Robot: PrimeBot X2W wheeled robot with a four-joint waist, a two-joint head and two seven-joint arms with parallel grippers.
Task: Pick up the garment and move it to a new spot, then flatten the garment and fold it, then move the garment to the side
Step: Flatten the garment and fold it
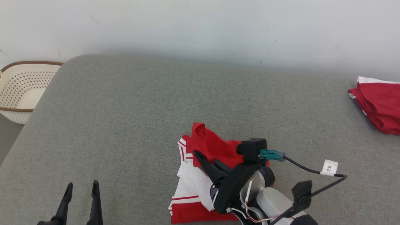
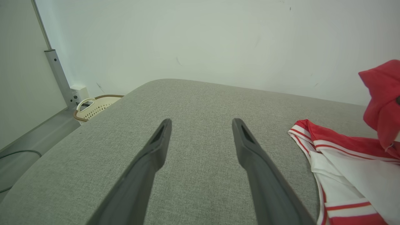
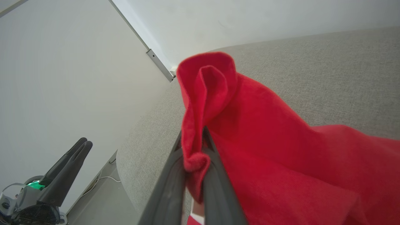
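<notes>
Closest to me, the left gripper (image 1: pixel 82 187) hung idle over the near edge of the grey fabric-covered cushion (image 1: pixel 125 125), its two dark fingers spread wide with nothing between them. Just beside it, to the right, the right gripper (image 1: pixel 197 153) had its jaws pressed together on a raised fold of the red and white striped-trim garment (image 1: pixel 187 187). The right wrist view showed that red edge (image 3: pixel 281 156) bunched between the fingertips and lifted off the surface. The rest of the cloth lay mostly flat, in folded layers, on the cushion's near middle, white panel and red hem overlapping unevenly.

I judged the job to be midway, in the folding: the garment was laid out and partly folded, and the gripped part was raised to be folded over. Finishing the fold and setting it aside appeared left to do.

Further off, a cream perforated plastic basket with a brown rim (image 1: pixel 22 90) stood beyond the cushion's left edge, and a separate red cloth pile (image 1: pixel 379 106) lay at the far right. A pale wall (image 1: pixel 200 25) rose behind them.
</notes>
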